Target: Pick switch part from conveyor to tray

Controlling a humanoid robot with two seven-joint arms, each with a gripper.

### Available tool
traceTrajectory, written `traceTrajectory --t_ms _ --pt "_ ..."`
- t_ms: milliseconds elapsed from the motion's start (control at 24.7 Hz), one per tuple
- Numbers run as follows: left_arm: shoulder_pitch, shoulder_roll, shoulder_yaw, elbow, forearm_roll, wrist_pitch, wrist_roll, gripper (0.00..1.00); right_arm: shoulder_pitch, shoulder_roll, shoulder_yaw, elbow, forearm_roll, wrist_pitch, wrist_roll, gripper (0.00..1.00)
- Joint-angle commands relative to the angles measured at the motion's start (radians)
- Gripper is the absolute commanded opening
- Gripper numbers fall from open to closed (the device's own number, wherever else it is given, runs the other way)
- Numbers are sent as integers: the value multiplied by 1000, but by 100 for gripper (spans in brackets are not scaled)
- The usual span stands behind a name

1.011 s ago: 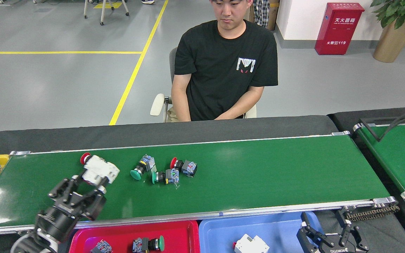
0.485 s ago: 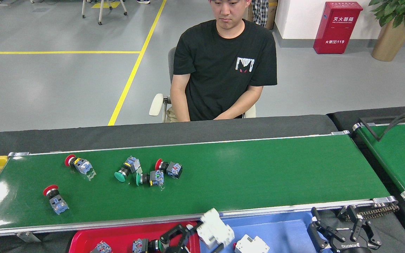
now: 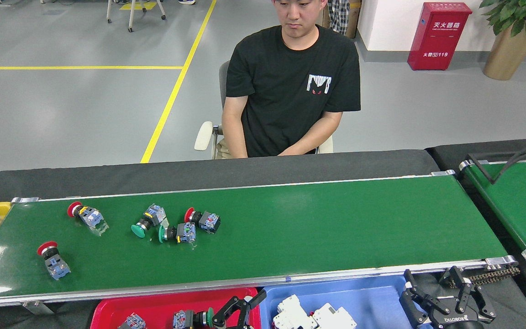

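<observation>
- Five push-button switch parts lie on the long dark-green conveyor belt (image 3: 318,224), all at its nine-o'clock end: a red-capped one (image 3: 53,260) nearest the near rail, another red-capped one (image 3: 85,214) beyond it, then a cluster of two green-capped (image 3: 146,221) (image 3: 176,233) and one red-capped (image 3: 203,220).
- Two white block-shaped switch parts (image 3: 313,315) sit in the blue plastic tray (image 3: 372,297) at six o'clock; the left gripper (image 3: 240,310) hovers over the red tray (image 3: 121,310) edge just beside them, fingers spread and empty — so a drop looks just finished.
- Next comes a reach toward ten o'clock for a belt part; the lone near one offers the most room, the cluster parts nearly touch.
- Right gripper (image 3: 445,299) waits at five o'clock, jaws apart, holding nothing.
- Silver near rail (image 3: 254,278) must be cleared; belt toward three o'clock is bare — a seated person (image 3: 290,91) is well beyond the far rail.
</observation>
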Motion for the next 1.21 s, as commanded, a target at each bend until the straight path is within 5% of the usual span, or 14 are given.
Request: traceTrajectory --t_ms 0,202,323,526,849,1173 --pt "0 9 141 -13 12 45 61 100 -9 -8 -6 -12 -3 -4 -2 100" --pt "34 130 538 69 133 -142 107 100 -10 0 -6 -16 -3 -8 -1 100" --pt "31 173 641 178 168 -219 107 100 -12 0 -6 -14 -3 -7 -1 100" --pt "0 251 641 253 168 -228 107 100 -12 2 -6 -14 -3 -7 1 100" --pt "-211 397 518 471 167 -230 109 100 -10 0 -3 -14 -3 -8 1 100" --pt "-379 415 440 649 159 -219 110 100 -12 -4 2 -12 -1 -10 1 100"
